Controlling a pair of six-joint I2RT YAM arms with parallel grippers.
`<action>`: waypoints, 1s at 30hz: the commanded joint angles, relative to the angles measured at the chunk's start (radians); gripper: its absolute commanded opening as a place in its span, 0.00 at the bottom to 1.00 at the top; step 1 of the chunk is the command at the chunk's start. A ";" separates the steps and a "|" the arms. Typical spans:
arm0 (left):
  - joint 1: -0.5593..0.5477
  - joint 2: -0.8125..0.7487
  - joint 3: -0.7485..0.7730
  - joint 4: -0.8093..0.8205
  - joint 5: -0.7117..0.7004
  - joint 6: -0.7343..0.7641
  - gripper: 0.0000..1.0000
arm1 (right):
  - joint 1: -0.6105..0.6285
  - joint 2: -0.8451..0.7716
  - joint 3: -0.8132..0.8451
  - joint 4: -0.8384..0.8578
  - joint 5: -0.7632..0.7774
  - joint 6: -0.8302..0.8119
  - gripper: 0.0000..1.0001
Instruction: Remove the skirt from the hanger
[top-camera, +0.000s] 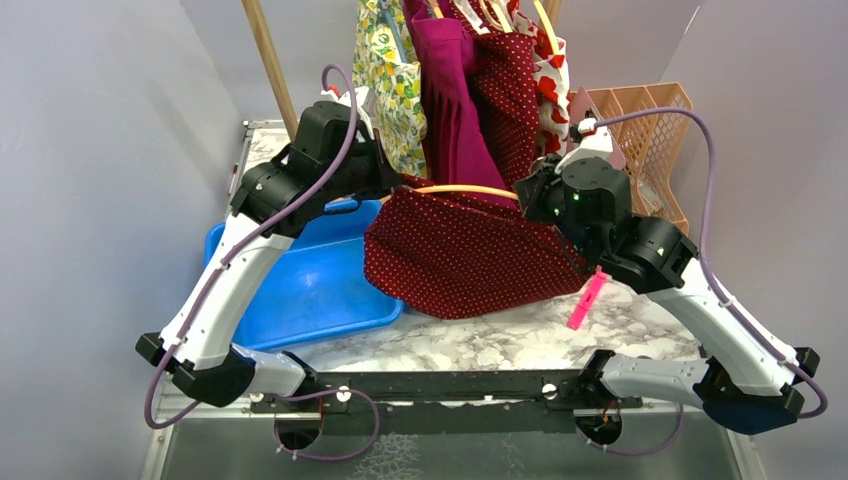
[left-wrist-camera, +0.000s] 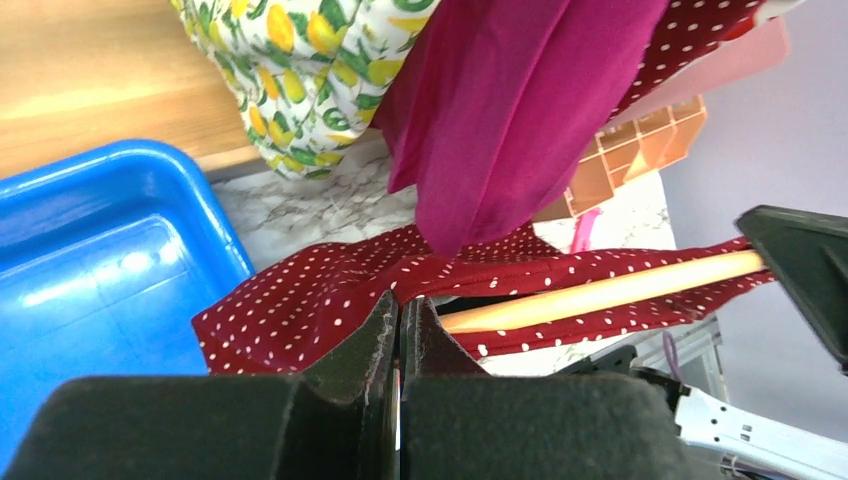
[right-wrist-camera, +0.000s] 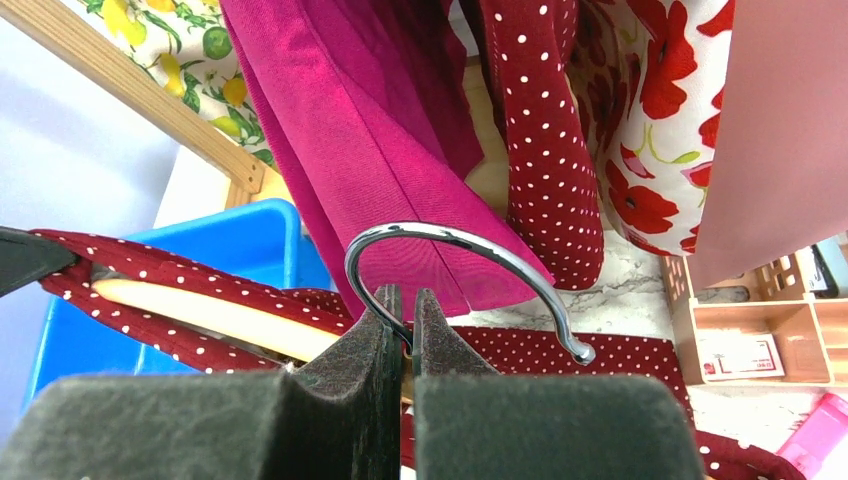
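Hanger (top-camera: 467, 189) horiz., L-to-R; skirt (top-camera: 470, 255) below

**Skirt strung level between both arms**

Both arms are reaching in over the marble table (top-camera: 480, 345)! The dark-red, white-dotted skirt (top-camera: 465, 255) hangs from a pale wooden hanger (top-camera: 465, 189) lying level between them. The left gripper (top-camera: 388, 182) is at one end and the right gripper (top-camera: 532, 196) at the other, their fingers hidden from up here. The hem overlaps the blue bin (top-camera: 300, 290) at its right edge. Behind hang a lemon-print garment (top-camera: 392, 85) and a magenta garment (top-camera: 450, 95). An orange basket (top-camera: 655, 130) sits far right, and a pink strip (top-camera: 587, 300) shows beside the right arm.
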 joint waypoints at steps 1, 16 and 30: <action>0.009 -0.009 -0.025 -0.065 -0.150 0.028 0.00 | -0.011 -0.042 0.029 -0.050 0.083 -0.016 0.01; 0.010 -0.104 -0.143 -0.049 -0.260 -0.029 0.00 | -0.011 -0.098 0.049 -0.107 0.230 0.039 0.01; 0.015 -0.146 -0.284 0.128 -0.115 -0.129 0.00 | -0.011 -0.111 0.046 -0.057 0.116 0.021 0.01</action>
